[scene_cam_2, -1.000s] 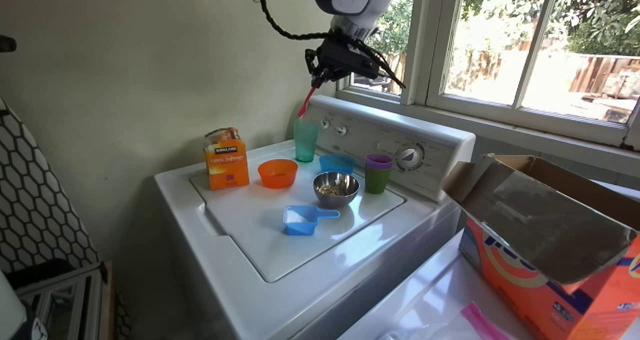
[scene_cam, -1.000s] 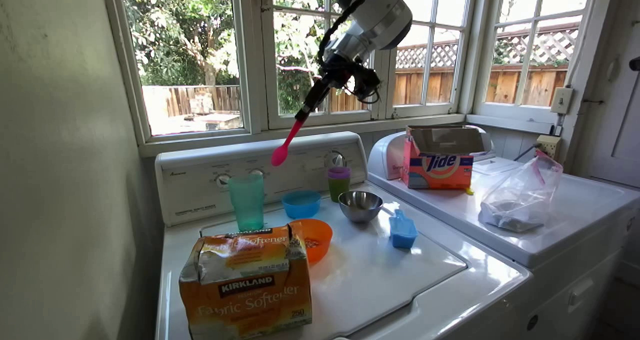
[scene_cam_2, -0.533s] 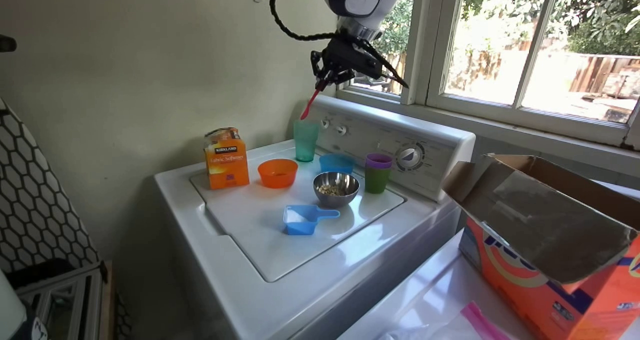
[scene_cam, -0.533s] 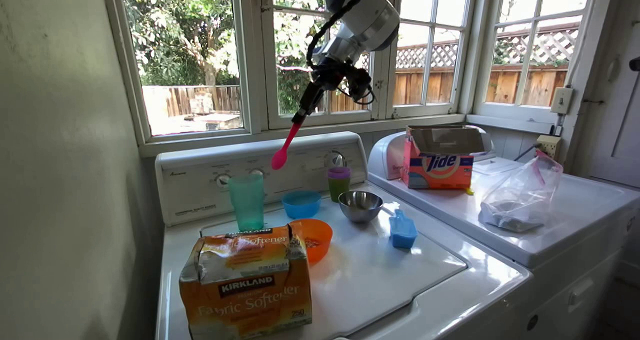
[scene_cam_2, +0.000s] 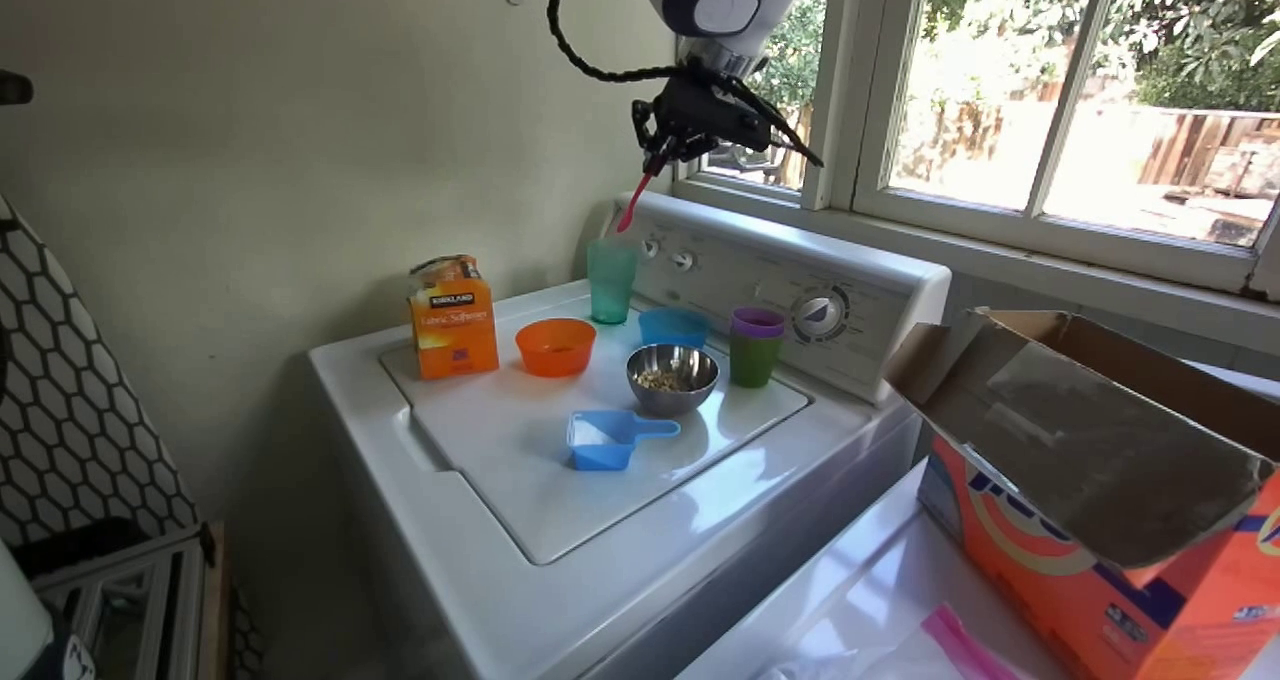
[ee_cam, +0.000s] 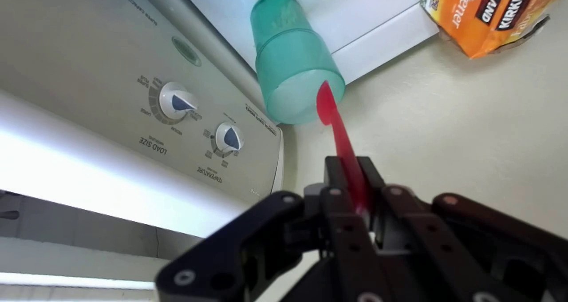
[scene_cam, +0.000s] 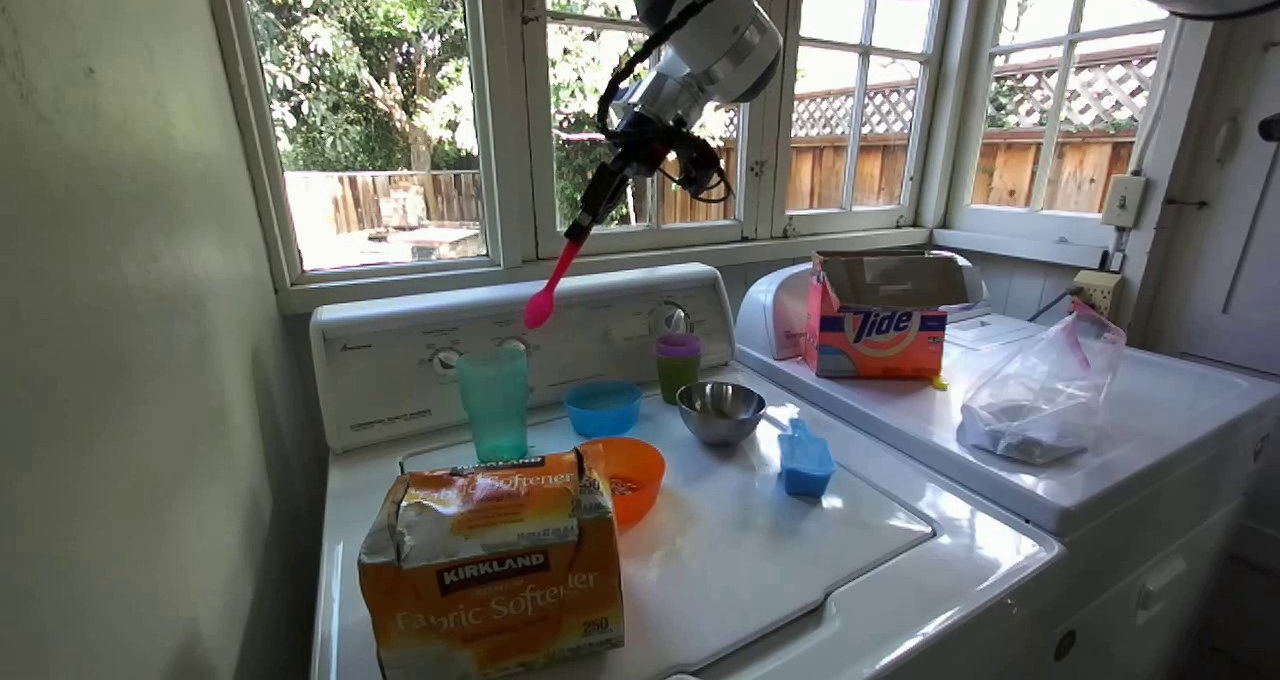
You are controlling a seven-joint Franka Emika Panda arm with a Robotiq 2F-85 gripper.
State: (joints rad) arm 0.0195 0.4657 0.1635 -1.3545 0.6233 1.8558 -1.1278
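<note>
Reaching down from the upper edge of an exterior view, the arm [scene_cam: 725,45] is bent, and its gripper [scene_cam: 577,230] slants downward, clamped on the handle of a pink spoon [scene_cam: 545,300]. The arm is cut off at the top, and the handle's end is hidden between the fingers [ee_cam: 333,173]. A fabric softener box [scene_cam: 500,580] covers part of an orange bowl [scene_cam: 645,508]. The spoon's long axis is slanted, its rounded end pointing down; it is above the washing machine [scene_cam: 760,550], near the back corner beside the wall [scene_cam: 150,260], higher than a green cup [scene_cam: 495,405].
</note>
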